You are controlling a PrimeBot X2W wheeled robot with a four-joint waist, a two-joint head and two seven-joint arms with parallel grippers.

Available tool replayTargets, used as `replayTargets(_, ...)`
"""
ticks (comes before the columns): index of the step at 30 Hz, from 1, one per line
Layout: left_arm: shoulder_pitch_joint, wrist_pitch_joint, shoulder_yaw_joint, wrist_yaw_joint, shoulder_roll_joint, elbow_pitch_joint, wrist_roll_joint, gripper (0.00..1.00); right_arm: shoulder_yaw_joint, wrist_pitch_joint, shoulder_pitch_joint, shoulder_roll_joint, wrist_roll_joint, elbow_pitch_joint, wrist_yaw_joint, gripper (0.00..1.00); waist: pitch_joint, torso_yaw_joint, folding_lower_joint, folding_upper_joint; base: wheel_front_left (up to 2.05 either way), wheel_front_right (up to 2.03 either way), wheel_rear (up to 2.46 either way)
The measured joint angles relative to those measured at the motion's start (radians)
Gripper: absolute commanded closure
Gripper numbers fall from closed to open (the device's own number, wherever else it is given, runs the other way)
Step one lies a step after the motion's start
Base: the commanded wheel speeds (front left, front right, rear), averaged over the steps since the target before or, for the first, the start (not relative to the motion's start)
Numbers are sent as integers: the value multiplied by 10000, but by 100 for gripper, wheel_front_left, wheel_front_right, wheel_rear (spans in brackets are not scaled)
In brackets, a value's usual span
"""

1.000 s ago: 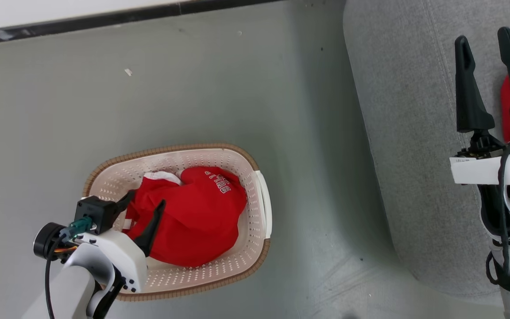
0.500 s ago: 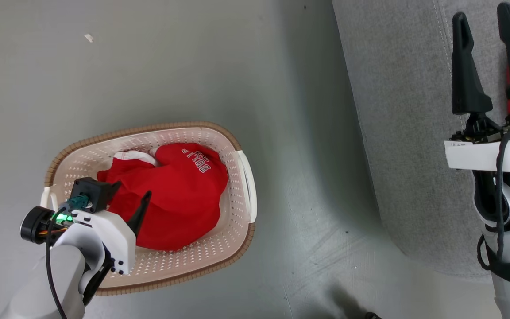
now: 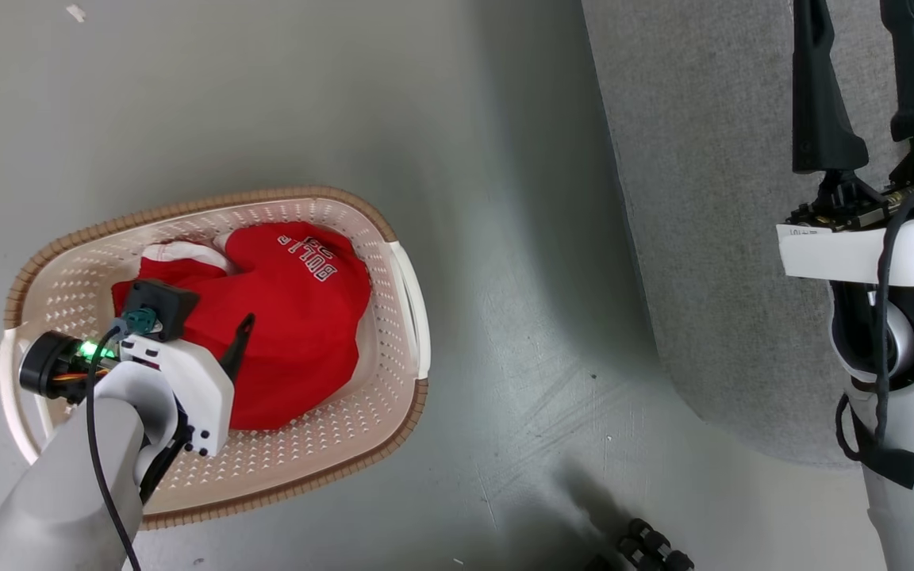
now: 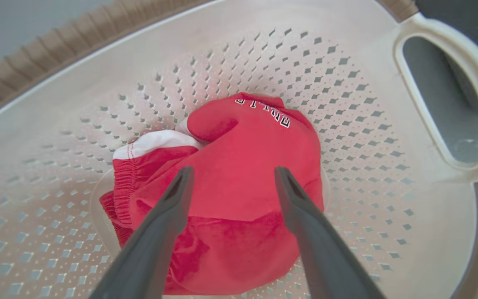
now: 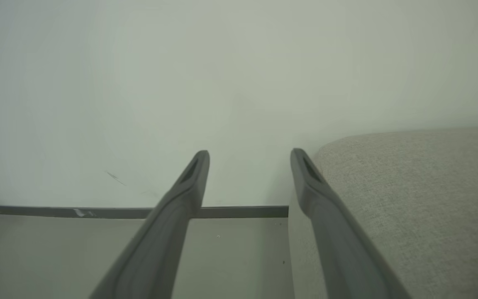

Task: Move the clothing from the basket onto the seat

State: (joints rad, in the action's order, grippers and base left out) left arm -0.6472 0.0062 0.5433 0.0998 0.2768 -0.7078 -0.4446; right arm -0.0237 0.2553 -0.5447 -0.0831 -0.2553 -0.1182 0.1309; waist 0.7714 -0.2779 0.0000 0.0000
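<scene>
Left wrist view, left jaws spread wide over clothing [image 4: 243, 158], empty

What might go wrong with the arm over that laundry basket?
1. The open left hand hangs over the bunched bright red fabric garments; closing there may pinch just one layer, leaving the rest behind.
2. Going deeper, it might snag the wall of the cream perforated plastic basket and drag it.
3. The grey fabric sofa stands across the floor, so a loose grip may drop cloth there.
</scene>
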Motion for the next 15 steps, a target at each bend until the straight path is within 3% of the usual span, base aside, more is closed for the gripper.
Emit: replayTargets(15,-1045,384,211,-36,-4,-1367,420,0,-228,0,-397,205,-4,2,0,0,846,-572,0,0,0,0,0)
